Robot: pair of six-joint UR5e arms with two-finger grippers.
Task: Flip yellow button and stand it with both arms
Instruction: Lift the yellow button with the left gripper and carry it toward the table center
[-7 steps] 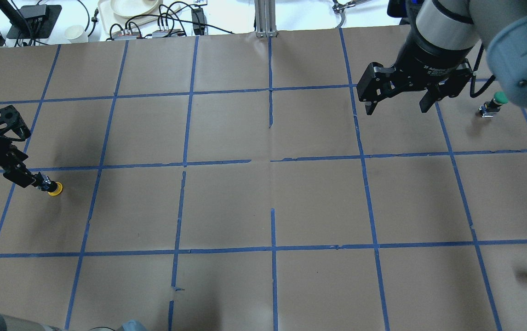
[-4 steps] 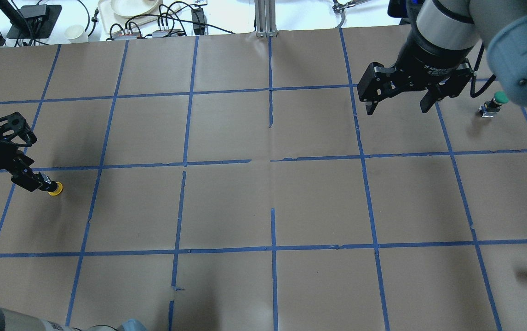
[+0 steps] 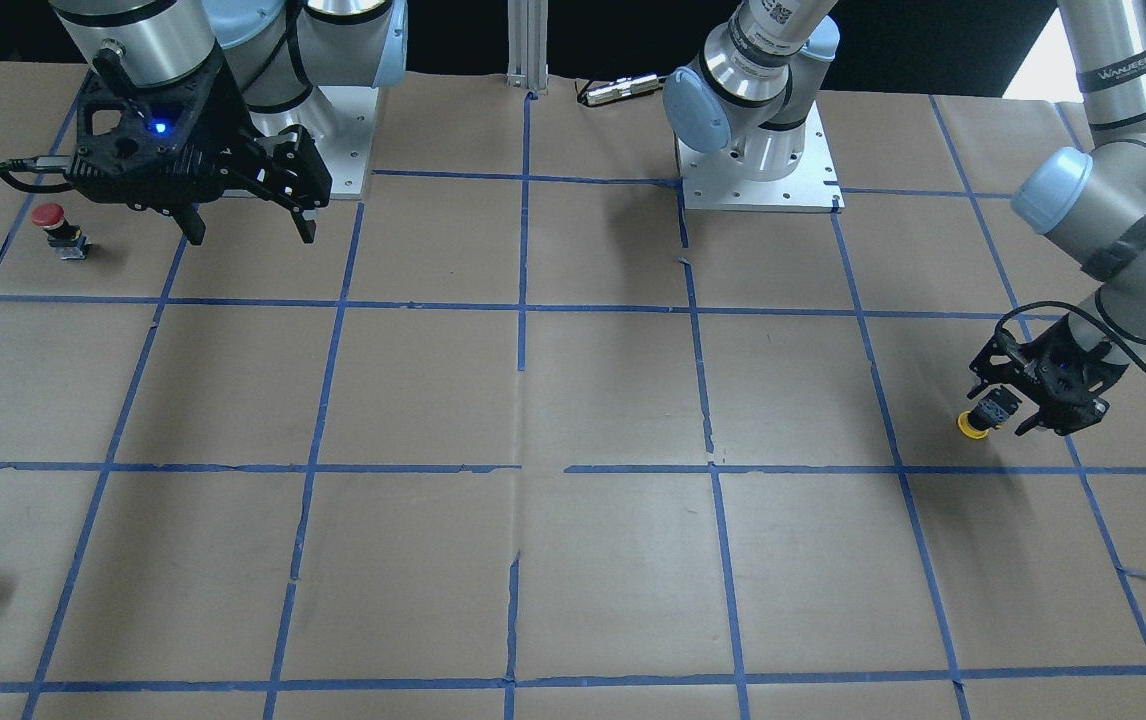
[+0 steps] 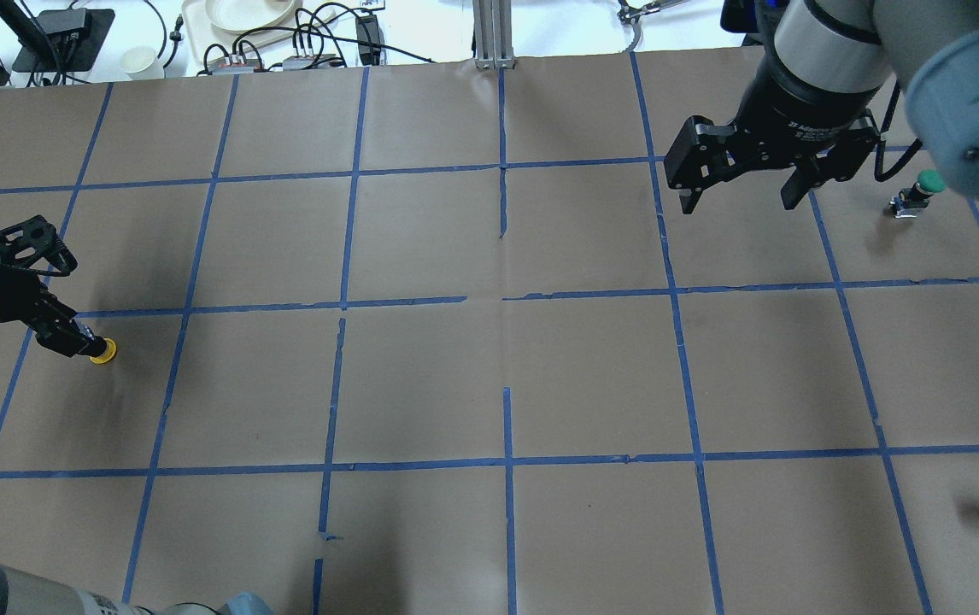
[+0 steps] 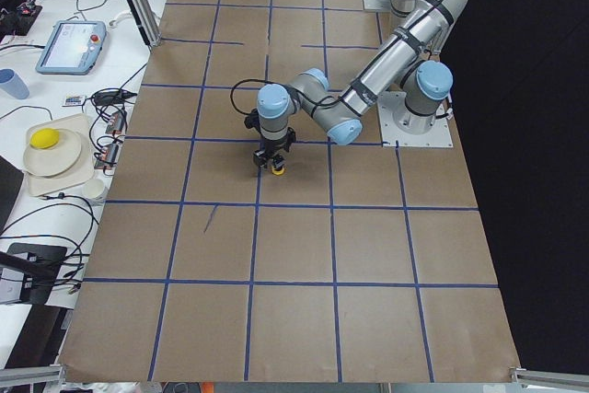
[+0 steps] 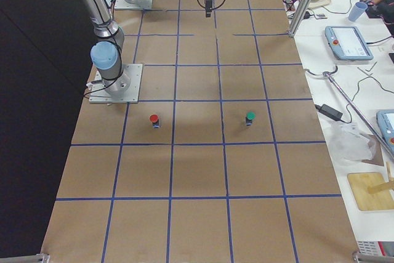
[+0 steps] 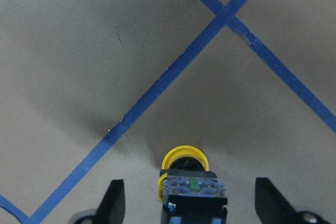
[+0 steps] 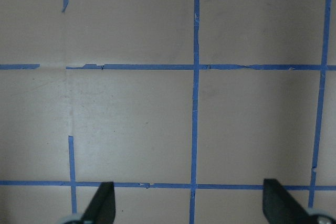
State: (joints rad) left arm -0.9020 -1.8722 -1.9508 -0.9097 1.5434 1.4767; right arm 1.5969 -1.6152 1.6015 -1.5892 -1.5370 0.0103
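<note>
Left jaws apart astride yellow button (image 7: 192,188); right jaws apart high over bare table.

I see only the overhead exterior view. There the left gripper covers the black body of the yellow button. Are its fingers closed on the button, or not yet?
Observer: Not yet. In the left wrist view the left gripper is open, with a gap on each side of the yellow button.
Operator: How does the button lie?
Observer: It appears to stand upside down, with the yellow cap pointing away from the wrist camera and the terminal end toward it.
Operator: Is anything near the green button that I cannot see?
Observer: Yes. A red button stands upright in the same row of squares, nearer the robot's base.
</note>
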